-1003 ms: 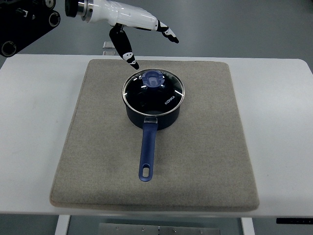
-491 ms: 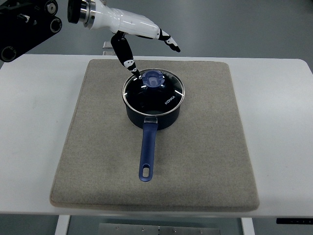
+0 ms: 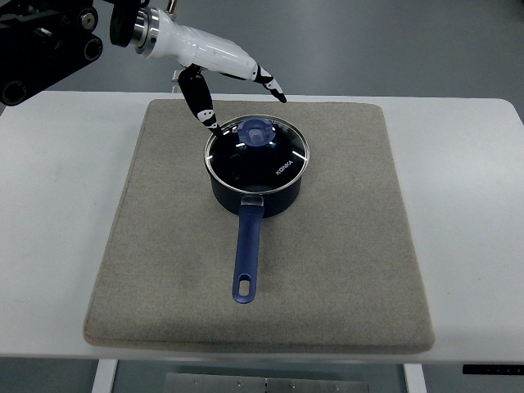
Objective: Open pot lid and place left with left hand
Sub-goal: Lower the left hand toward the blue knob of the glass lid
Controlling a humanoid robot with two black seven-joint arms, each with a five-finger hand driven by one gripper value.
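Hovering left hand (image 3: 219,82): I see fingers spread, grasping nothing, at 11 o'clock of lid (image 3: 258,152).
Lid: seated on pot (image 3: 255,192).
Pot: on mat (image 3: 344,246), desk (image 3: 49,205).

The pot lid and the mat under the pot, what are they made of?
The round see-through pot lid looks like glass with a shiny metal rim: the dark inside of the pot shows through it and lights glint on top. Its blue knob is probably plastic. The square grey-beige mat looks like felt or a similar soft fabric: dull, slightly fuzzy, with rounded edges.
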